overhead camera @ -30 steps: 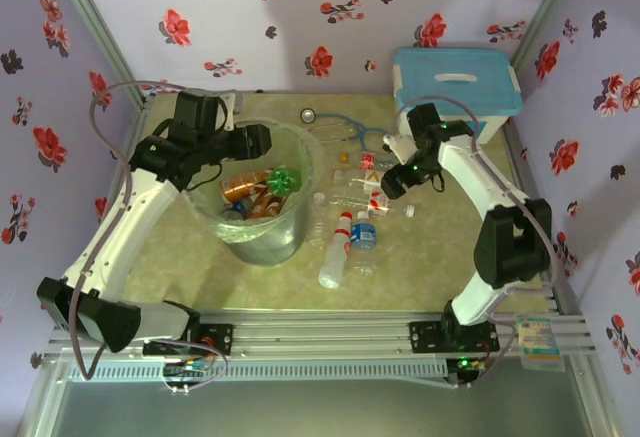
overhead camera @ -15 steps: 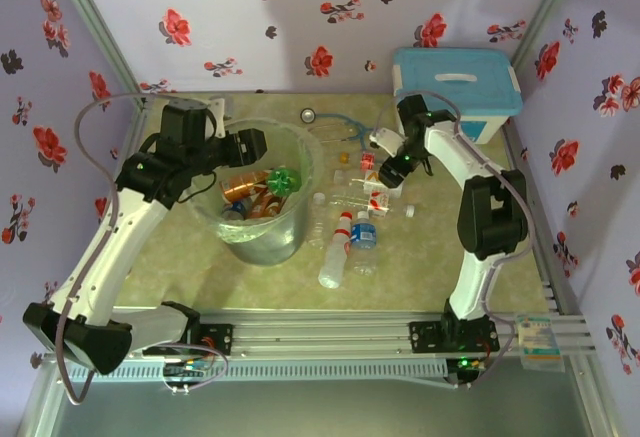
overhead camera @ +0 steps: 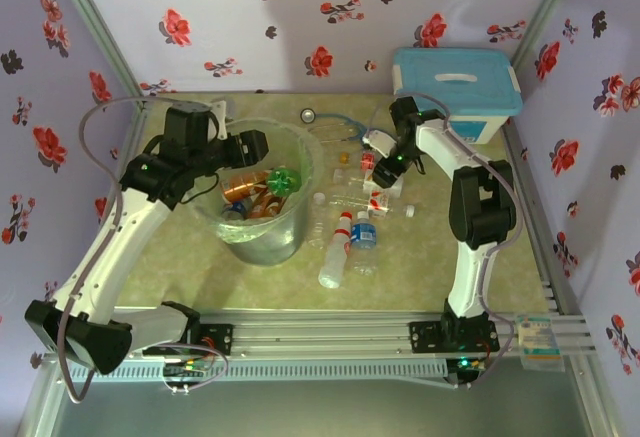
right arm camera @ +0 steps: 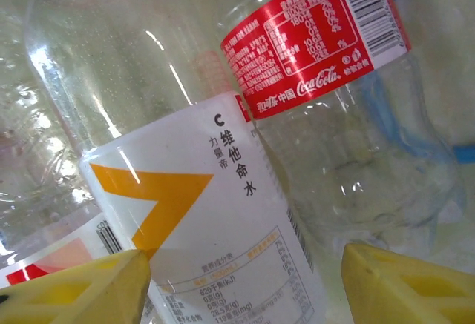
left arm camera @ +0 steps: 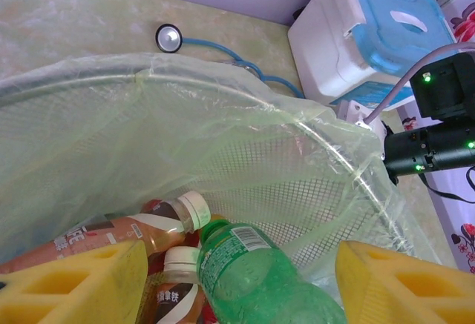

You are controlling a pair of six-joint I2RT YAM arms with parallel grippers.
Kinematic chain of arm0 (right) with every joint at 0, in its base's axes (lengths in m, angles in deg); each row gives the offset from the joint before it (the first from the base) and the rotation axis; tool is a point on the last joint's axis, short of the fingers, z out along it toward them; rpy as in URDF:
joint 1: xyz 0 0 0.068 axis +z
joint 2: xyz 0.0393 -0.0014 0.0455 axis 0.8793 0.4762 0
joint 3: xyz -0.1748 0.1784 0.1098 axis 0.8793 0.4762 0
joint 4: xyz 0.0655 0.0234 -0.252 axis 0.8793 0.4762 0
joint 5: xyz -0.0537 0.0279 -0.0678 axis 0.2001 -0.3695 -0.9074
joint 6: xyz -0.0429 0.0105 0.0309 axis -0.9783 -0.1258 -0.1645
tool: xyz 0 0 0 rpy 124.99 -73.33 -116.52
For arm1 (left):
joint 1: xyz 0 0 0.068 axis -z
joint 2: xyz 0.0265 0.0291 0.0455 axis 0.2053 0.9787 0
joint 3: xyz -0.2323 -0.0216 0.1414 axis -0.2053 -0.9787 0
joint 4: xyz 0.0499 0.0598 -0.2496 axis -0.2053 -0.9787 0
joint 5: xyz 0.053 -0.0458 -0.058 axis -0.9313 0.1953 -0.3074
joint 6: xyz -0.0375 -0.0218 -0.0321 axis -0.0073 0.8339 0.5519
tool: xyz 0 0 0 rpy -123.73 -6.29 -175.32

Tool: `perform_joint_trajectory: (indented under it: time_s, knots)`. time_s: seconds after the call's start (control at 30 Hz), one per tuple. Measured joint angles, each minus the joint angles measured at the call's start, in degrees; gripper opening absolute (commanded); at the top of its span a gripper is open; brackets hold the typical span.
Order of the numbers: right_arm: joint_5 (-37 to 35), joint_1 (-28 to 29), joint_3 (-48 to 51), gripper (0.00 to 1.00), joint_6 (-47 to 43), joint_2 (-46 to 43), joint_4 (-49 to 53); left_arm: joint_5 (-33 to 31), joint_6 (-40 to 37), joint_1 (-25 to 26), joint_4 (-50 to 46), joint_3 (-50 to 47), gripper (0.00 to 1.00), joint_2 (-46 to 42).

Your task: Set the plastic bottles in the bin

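1. The left tool hangs over the bin, at about 11 o'clock of its mouth. Its fingers are spread wide with nothing held between them.
2. Below it, inside the bin, lies the green bottle, with a brown bottle at its 10 o'clock.
3. The right tool is down among the loose bottles at 3 o'clock of the bin. Its fingers stand on either side of a clear bottle with a white-and-orange label. I cannot tell whether they press it.
4. A red-labelled bottle lies against that one at its 11 o'clock.
5. At 7 o'clock of the right tool, a red-capped bottle and a blue-labelled bottle lie side by side.
6. The tabletop is pale green and marbled. A stethoscope lies at 1 o'clock of the bin, and a white box with a blue lid stands at 2 o'clock of the right tool.
7. The walls are lilac, printed with red and dark flowers.
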State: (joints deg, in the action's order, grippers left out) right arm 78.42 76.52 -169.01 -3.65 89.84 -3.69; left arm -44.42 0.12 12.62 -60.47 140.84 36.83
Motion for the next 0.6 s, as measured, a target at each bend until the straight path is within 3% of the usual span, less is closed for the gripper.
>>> perform_joint_trajectory:
  time_s: [0.6]
  knots:
    - [1.01,0.28,-0.42,0.79,0.00,2.29,0.02,0.02,-0.04,-0.02,1.14,-0.37,0.69,-0.02]
